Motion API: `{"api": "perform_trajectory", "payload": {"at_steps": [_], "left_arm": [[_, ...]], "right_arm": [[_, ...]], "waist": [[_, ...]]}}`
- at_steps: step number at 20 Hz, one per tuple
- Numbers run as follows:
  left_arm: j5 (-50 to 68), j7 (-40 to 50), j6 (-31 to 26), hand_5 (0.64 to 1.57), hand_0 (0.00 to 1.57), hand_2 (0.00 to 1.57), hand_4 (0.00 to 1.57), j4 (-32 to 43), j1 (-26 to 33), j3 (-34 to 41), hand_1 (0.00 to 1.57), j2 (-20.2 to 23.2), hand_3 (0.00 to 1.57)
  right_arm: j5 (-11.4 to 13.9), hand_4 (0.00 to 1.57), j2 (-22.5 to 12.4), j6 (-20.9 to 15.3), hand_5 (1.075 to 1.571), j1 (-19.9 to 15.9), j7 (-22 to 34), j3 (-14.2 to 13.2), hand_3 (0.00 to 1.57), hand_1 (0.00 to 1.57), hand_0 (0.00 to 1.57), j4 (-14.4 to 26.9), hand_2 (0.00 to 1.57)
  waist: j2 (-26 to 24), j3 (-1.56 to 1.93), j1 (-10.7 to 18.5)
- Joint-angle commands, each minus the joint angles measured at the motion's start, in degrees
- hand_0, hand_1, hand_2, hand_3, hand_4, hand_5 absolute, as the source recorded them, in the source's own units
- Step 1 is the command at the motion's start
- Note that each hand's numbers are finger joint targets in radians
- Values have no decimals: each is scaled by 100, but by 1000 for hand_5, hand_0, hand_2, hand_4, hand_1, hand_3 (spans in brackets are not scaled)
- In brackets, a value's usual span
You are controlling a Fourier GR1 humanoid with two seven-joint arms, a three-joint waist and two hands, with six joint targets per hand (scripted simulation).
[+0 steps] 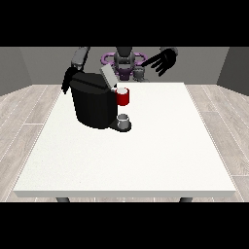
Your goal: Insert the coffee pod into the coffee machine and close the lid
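hand at view's right (pixel 164 60) raised w/ fingers spread wide, holding nothing. hand at view's left (pixel 67 80) behind black coffee machine (pixel 95 104), fingers can't tell. lid (pixel 108 76) up; red pod holder (pixel 123 97) at front, grey cup (pixel 124 120) below.

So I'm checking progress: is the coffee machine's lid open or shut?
Open. The grey lid stands tilted up above the black machine, leaving the red holder beside it uncovered.
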Motion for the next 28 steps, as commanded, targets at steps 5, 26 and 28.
{"api": "perform_trajectory", "payload": {"at_steps": [5, 26, 28], "left_arm": [[879, -279, -168, 1571, 0, 0, 421, 108, 1991, 369, 0, -948, 0], [1935, 695, -300, 1571, 0, 0, 366, -1750, 3237, -301, 0, -972, 0], [2064, 962, -480, 1571, 0, 0, 382, -1967, 3073, -407, 0, -973, 0]], "right_arm": [[-33, 0, -52, 213, 1571, 981, 72, 41, 0, 0, 0, -58, 0], [-529, 0, -398, 1228, 1571, -515, 662, 217, 0, 0, 0, -1072, 0], [-649, 108, -515, 1196, 1571, -754, 702, -41, 0, 0, 0, -709, 0]], "waist": [[-1567, 10, 529], [-1311, 13, 959], [-1162, 15, 1244]]}}
